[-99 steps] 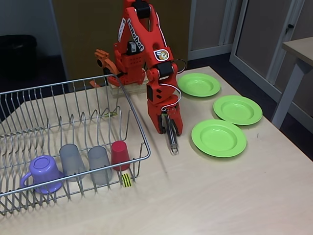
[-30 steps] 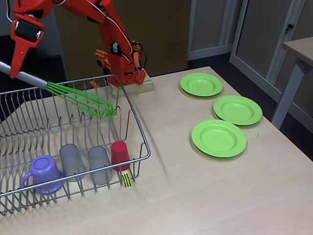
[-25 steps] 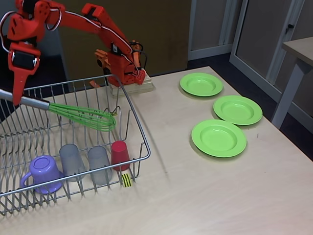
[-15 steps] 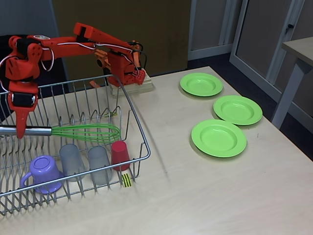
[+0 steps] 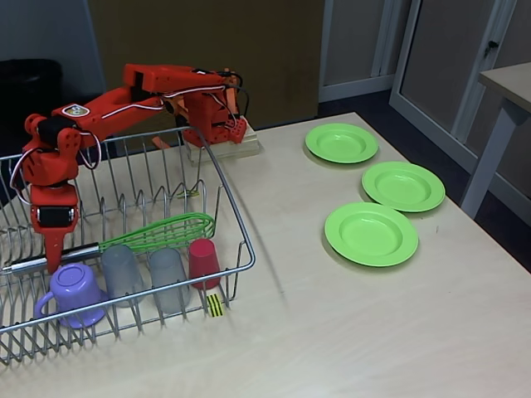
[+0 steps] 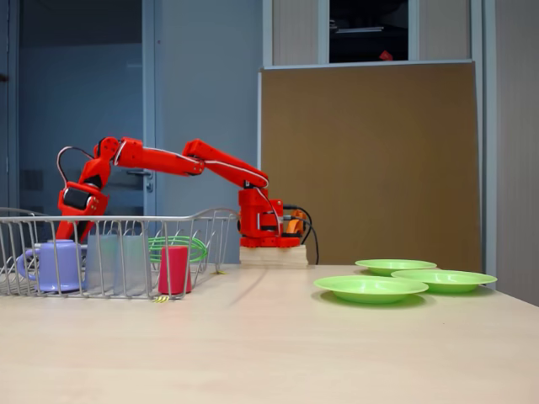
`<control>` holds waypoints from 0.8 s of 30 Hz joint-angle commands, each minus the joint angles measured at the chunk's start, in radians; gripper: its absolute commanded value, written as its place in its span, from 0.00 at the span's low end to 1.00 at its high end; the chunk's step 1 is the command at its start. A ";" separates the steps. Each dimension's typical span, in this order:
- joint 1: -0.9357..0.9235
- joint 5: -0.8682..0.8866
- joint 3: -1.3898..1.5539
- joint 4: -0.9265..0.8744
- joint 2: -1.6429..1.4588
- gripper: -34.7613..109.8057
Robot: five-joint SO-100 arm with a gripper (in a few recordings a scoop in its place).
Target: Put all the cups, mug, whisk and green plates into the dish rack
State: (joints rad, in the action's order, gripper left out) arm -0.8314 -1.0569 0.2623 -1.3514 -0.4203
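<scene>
My red gripper reaches down inside the silver wire dish rack at its left end, shut on the slim metal handle of the whisk. The whisk lies almost flat, its green loops just behind the cups. Two grey cups and a red cup stand upside down along the rack's front row, with the purple mug to their left. Three green plates lie on the table to the right. From the low side view, the gripper, whisk, mug, red cup and rack also show.
The arm's base sits on a wooden block behind the rack's far right corner. A yellow-black tape mark lies on the table at the rack's front. Another table stands at the far right. Bare tabletop lies in front of the plates.
The gripper swung from the table's middle over to the rack with the whisk, then lowered it from high and tilted to nearly flat inside the rack.
</scene>
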 commanded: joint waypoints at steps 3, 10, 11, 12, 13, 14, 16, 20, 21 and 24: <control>0.021 -0.006 -0.071 0.000 0.029 0.33; 0.012 0.012 -0.107 -0.029 0.058 0.40; 0.011 0.017 -0.114 -0.035 0.058 0.40; 0.008 0.018 -0.124 -0.041 0.058 0.41; 0.005 0.018 -0.138 -0.051 0.058 0.41; 0.000 0.020 -0.158 -0.064 0.058 0.40; -0.009 0.020 -0.198 -0.095 0.044 0.40; -0.029 0.018 -0.232 -0.150 -0.043 0.41; -0.035 0.017 -0.252 -0.167 -0.067 0.41; -0.044 0.015 -0.255 -0.201 -0.169 0.41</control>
State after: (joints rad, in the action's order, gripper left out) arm -0.8514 -1.0324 0.0460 -1.5156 -0.4357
